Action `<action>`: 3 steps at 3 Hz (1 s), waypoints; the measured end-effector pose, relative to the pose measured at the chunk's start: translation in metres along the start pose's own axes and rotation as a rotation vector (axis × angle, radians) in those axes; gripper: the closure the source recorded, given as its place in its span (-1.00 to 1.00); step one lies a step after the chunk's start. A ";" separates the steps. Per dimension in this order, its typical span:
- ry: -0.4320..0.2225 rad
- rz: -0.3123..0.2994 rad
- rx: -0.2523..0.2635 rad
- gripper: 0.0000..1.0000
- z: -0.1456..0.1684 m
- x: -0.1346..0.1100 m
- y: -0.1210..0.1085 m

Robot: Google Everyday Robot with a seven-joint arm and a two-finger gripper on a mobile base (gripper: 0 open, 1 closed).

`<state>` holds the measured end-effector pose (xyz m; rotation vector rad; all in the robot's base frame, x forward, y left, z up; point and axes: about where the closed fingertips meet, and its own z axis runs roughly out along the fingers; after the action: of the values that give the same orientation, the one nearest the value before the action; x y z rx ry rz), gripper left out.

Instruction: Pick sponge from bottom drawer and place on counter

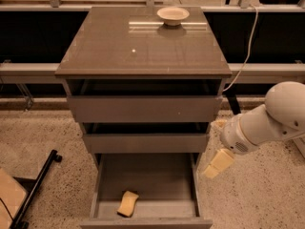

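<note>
The surface (pixel 105 46) is showing a glossy grey-brown with one small white dot. The bowl (pixel 173 15) is looking pale cream. The bottom drawer (pixel 147 180) is showing the same grey-brown, darker inside, and the sponge (pixel 127 203) is standing out in tan-yellow. The floor (pixel 43 137) is showing speckled beige. The tool (pixel 213 147), hanging just right of the bottom drawer, is showing cream-tan fingers (pixel 220 160), spread apart, under a white arm (pixel 267 120).

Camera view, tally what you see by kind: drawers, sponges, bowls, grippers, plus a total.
drawers: 3 (top drawer, middle drawer, bottom drawer)
sponge: 1, in the bottom drawer
bowl: 1, on the counter
gripper: 1, right of the bottom drawer
total: 6
</note>
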<state>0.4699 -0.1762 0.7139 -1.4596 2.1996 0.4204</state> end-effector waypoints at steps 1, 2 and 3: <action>-0.035 0.030 -0.026 -1.00 0.036 0.007 0.013; -0.096 0.021 -0.039 -1.00 0.108 0.018 0.013; -0.157 0.045 -0.069 -1.00 0.179 0.041 0.011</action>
<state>0.4837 -0.1159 0.5410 -1.3646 2.1148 0.6105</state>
